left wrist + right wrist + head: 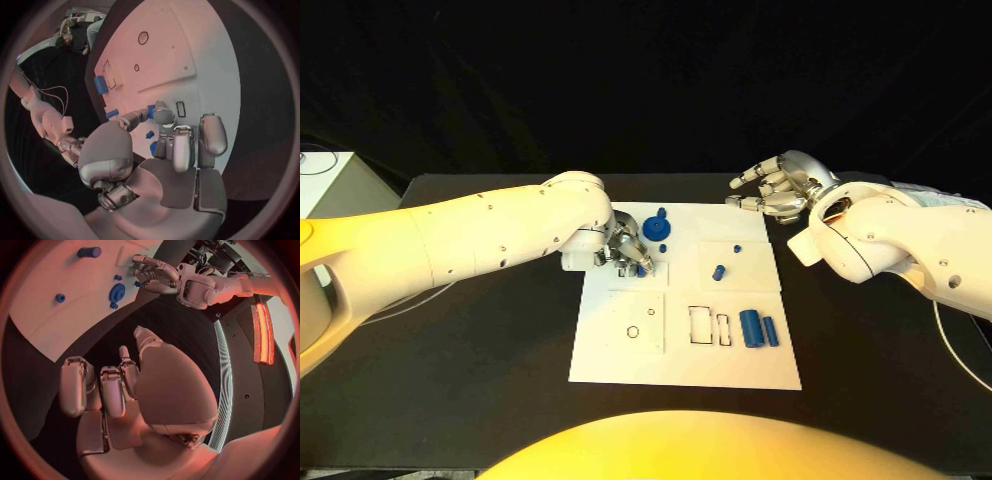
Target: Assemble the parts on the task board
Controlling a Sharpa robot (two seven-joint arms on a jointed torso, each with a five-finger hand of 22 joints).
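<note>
- Left hand is down on the far-left part of the task board, fingers bunched over a small blue part. It looks pinched at the fingertips, but whether it is truly gripped or only touched I cannot tell.
- Risk, as I judge it: the part is small and the hold unclear, so it could twist or drop if the hand lifts or pushes before it is seated.
- Just right of that hand lies the blue gear, with a small blue peg near it; a careless sweep of the fingers could knock either.
- Mid-board: a short blue pin; nearer, two blue cylinders beside the rectangular slots.
- Right hand hovers off the board's far-right corner, fingers curled loosely, holding nothing, well clear.
</note>
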